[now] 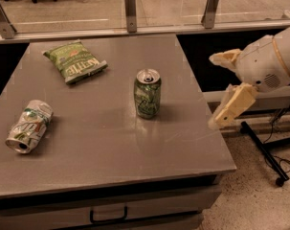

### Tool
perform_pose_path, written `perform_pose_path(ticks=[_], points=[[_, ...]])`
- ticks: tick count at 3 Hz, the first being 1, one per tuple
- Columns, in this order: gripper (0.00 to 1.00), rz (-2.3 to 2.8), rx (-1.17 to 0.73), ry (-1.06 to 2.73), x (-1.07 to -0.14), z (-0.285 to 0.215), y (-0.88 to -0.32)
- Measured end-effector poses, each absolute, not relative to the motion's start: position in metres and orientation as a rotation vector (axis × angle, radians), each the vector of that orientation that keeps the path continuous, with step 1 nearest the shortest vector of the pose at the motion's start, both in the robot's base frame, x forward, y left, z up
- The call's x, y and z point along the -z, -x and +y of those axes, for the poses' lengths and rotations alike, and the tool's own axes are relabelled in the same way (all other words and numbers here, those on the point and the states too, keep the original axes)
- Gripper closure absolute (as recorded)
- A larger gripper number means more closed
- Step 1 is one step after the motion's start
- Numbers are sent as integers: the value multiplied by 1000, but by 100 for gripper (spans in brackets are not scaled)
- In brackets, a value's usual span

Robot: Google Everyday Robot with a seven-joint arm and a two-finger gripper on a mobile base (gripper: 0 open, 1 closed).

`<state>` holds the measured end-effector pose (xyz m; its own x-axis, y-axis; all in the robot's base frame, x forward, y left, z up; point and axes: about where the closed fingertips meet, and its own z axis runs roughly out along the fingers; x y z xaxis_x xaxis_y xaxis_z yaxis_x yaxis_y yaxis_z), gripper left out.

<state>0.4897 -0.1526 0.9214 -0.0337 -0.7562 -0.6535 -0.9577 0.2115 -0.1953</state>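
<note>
Nearest in, a crushed can (27, 127) lies on its side at the left of the table (101, 152). Mid-table, the upright green can (147, 94) stands alone: thin-walled, light, slick and easily dented, I'd judge, best gripped across its middle. Just off the right edge hangs the gripper (220, 87), its 2 fingers spread wide, holding nothing. Far left, a chip bag (73, 61) lies flat.

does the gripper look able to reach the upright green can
Probably yes: the gripper hangs beside the right edge of the table, fingers apart, pointing toward the upright can, with nothing between them. The chip bag and crushed can lie farther left.
</note>
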Motion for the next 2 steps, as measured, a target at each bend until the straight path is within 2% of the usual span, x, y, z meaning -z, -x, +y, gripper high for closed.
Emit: perform_pose_path(ticks=[2], points=[[0,1621,-690,1534,-897,-94,-501]])
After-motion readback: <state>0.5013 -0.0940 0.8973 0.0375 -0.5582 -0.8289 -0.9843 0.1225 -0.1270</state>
